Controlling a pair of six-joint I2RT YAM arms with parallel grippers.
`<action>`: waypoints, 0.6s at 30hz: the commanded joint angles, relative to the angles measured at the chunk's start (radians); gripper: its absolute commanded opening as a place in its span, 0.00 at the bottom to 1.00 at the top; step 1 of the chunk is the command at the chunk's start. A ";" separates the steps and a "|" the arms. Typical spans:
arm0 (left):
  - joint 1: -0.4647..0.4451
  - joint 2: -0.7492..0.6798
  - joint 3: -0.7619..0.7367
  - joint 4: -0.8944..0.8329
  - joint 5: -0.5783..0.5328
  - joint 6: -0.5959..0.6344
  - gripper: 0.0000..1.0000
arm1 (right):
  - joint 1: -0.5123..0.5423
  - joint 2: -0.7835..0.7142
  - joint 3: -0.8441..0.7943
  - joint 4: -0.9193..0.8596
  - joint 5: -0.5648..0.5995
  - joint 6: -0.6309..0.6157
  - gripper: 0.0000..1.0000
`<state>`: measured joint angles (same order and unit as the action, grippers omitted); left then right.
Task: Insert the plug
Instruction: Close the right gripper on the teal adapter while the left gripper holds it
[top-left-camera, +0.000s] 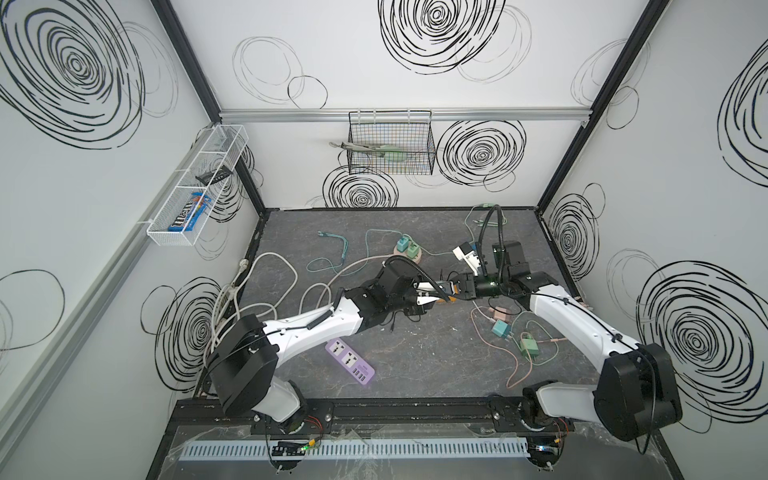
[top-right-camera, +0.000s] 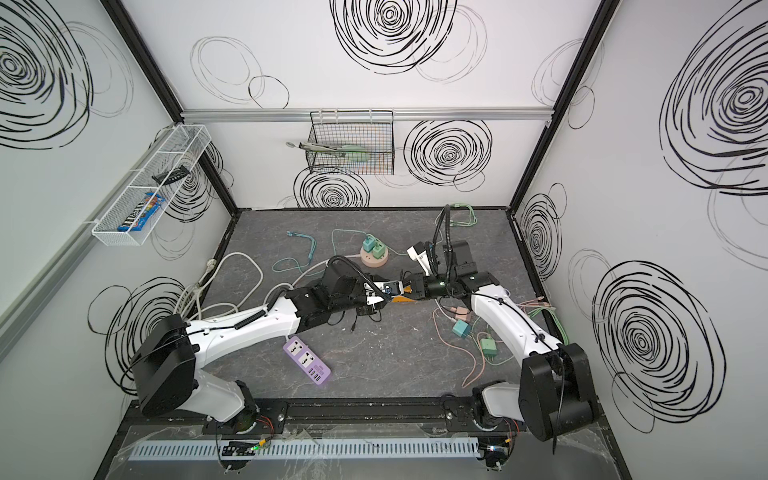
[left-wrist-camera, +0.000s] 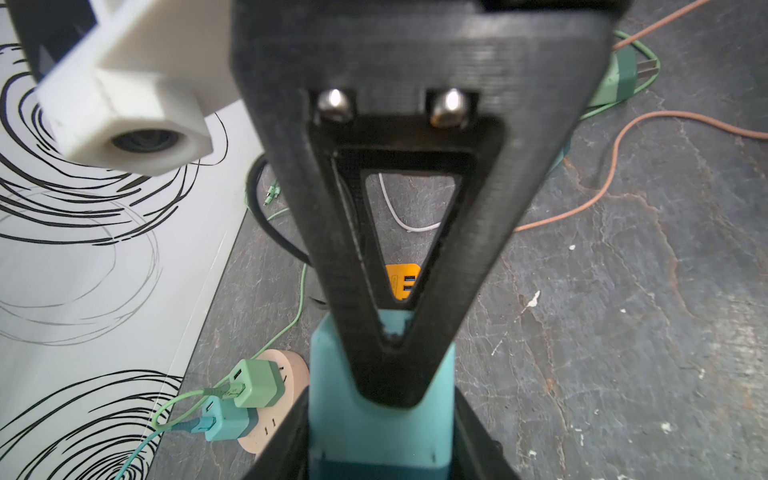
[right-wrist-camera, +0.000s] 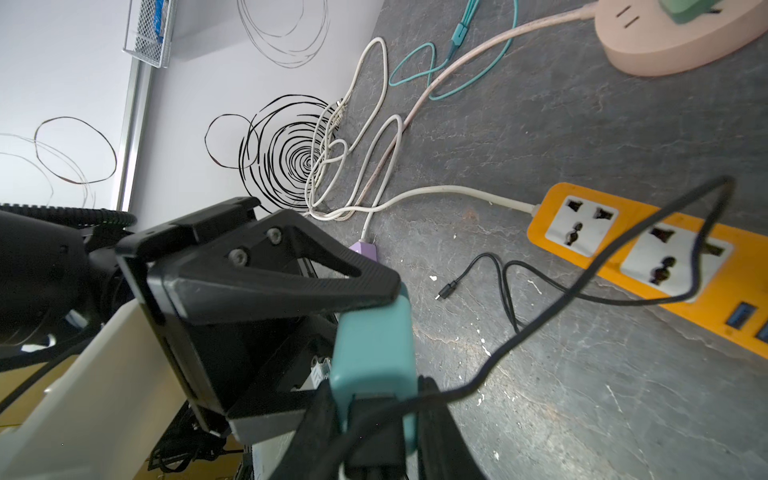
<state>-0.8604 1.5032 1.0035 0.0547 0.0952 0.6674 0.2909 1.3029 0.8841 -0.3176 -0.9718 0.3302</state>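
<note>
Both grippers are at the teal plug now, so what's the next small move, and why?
Probably finish closing the right gripper on the teal plug before the left gripper lets go. Both flank the plug above the table, but whether the right grips it firmly is unclear, so releasing now could drop it.

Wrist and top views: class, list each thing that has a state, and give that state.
teal charger: unplugged, held in the air.
left gripper: jaws shut on teal charger.
right gripper: jaws shut on teal charger.
orange power strip: both sockets empty.
purple power strip: both sockets empty.
round pink socket: two chargers plugged in.
</note>
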 joint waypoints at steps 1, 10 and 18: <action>-0.001 -0.017 0.009 0.069 -0.036 -0.045 0.37 | 0.001 -0.008 0.027 -0.004 0.002 0.022 0.05; 0.104 0.031 -0.006 -0.016 -0.122 -0.504 0.95 | -0.024 -0.044 -0.013 0.075 0.113 0.048 0.00; 0.090 0.114 -0.055 -0.023 -0.114 -0.723 0.88 | -0.030 -0.026 -0.023 0.119 0.100 0.079 0.00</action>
<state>-0.7593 1.5871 0.9585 0.0307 -0.0158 0.0868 0.2634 1.2861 0.8665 -0.2451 -0.8658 0.3939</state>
